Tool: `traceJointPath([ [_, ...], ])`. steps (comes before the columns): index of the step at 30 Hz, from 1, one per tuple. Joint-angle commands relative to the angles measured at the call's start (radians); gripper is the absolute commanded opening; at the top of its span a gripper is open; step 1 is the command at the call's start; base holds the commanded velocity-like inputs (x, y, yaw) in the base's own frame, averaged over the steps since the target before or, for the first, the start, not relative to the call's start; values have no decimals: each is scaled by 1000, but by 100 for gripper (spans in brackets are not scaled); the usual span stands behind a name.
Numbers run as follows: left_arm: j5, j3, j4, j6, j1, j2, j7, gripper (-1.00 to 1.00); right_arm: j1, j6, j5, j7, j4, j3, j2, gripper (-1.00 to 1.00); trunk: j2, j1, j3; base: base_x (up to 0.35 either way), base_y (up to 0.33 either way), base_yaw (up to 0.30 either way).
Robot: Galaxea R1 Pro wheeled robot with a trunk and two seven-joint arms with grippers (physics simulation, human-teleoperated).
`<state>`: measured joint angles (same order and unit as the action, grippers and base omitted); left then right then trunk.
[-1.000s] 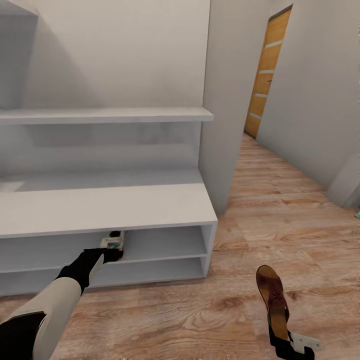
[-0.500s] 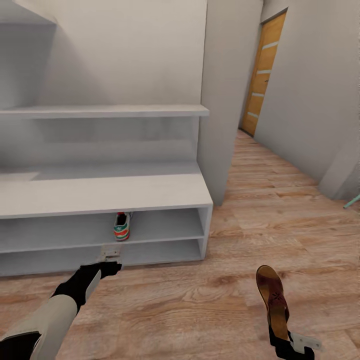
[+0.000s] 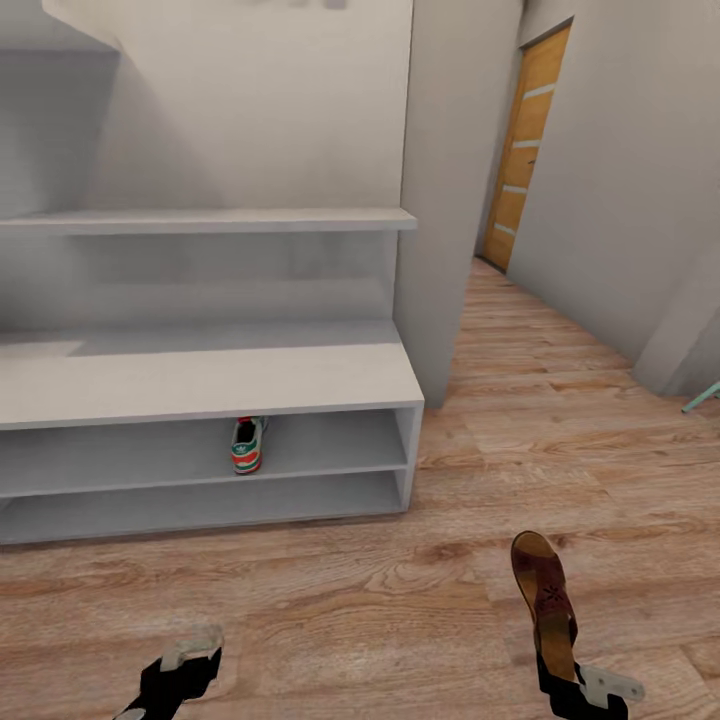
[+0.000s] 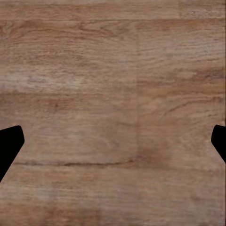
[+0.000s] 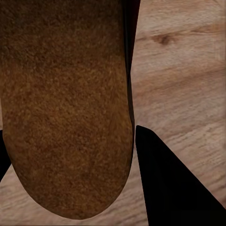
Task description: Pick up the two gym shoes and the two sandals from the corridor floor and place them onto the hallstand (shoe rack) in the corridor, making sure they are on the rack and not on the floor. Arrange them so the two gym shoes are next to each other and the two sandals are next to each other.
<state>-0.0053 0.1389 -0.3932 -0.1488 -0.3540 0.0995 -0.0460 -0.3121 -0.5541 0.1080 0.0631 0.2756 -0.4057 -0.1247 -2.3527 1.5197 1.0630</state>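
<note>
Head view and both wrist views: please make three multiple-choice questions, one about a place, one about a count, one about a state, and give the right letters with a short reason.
1. Where is the sneaker?
A. on the rack's flat top
B. on the rack's upper open shelf
C. on the floor

2. How many sneakers are on the rack?
A. one
B. two
C. three

3. What is the state of the right tool?
A. open and free
B. shut on the sandal
C. shut on a sneaker

Answers:
1 B: the sneaker stands on the upper open shelf of the rack.
2 A: a single sneaker is seen there.
3 B: the right tool grips the heel end of the sandal, above the floor; the left tool holds nothing.
</note>
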Motion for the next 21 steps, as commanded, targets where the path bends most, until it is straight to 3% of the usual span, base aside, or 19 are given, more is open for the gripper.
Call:
traceJointPath([
  [1,-1,6,1,-31,25,0,-5,100,-1,-3,7,5,-1,-8,0,-100,0,0,1,0,0,0],
  [2,-1,7,1,-43,36,1,-4,100,-1,-3,7,6,-1,-8,0,-100,0,0,1,0,0,0],
  [3,2,8,2,-86,83,14,-2,100,-1,-3,8,6,-2,-8,0,-100,0,0,1,0,0,0],
  [6,16,8,3,-101,104,21,-2,100,-1,-3,8,7,-2,-7,1,-100,0,0,1,0,0,0],
  [10,58,7,24,-114,117,23,-3,100,-1,-4,8,7,-1,-6,2,-100,0,0,1,0,0,0],
  [17,67,7,60,-191,119,22,-3,100,-1,-4,7,6,-1,-6,3,-100,0,0,1,0,14,0],
  [21,68,7,66,-206,119,21,-4,100,-1,-4,7,3,-4,-6,5,-100,0,0,1,0,260,0],
])
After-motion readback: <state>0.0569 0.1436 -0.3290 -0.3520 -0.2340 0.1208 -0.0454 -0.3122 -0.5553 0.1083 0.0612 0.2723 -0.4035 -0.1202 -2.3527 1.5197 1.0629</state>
